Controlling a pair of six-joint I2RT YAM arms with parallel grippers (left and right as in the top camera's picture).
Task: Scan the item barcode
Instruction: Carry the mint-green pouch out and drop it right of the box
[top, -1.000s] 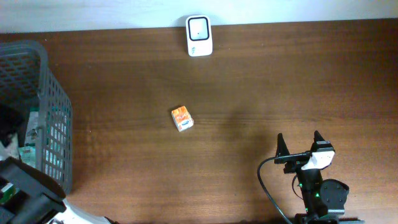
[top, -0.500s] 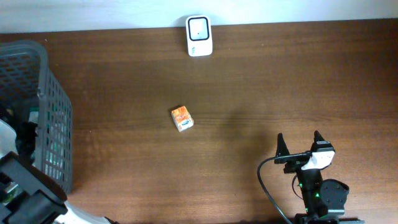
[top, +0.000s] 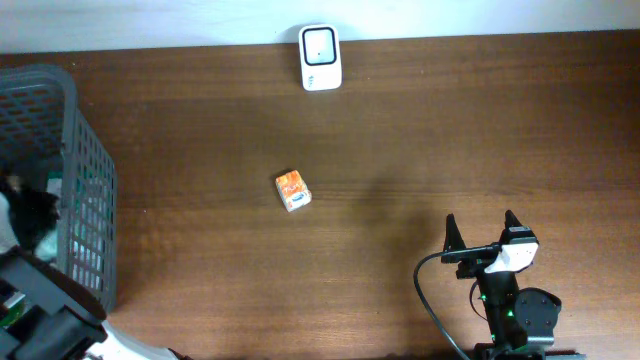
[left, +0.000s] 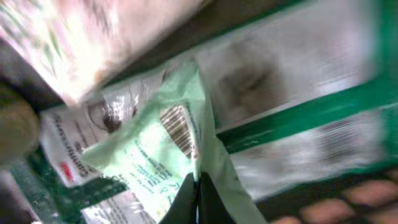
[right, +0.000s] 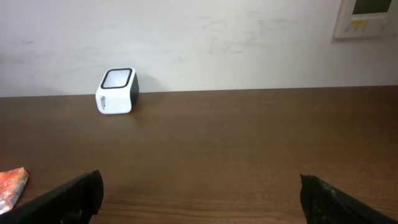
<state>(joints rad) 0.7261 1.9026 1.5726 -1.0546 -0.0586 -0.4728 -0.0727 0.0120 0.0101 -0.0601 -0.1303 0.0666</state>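
Packet (left: 155, 149), crinkled glossy green-and-white film with a printed barcode, is pinched in the left gripper's closed jaws, above other wrappers. Overhead: left arm reaches into the grey mesh basket (top: 90, 200) at the table's (top: 450, 130) left edge. Right wrist: right gripper (right: 199, 193) held level, jaws wide apart, empty.

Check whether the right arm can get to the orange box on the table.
Probably yes: the right gripper stands open, and only bare table lies between it and the orange box. Whether the arm stretches that far is unclear.
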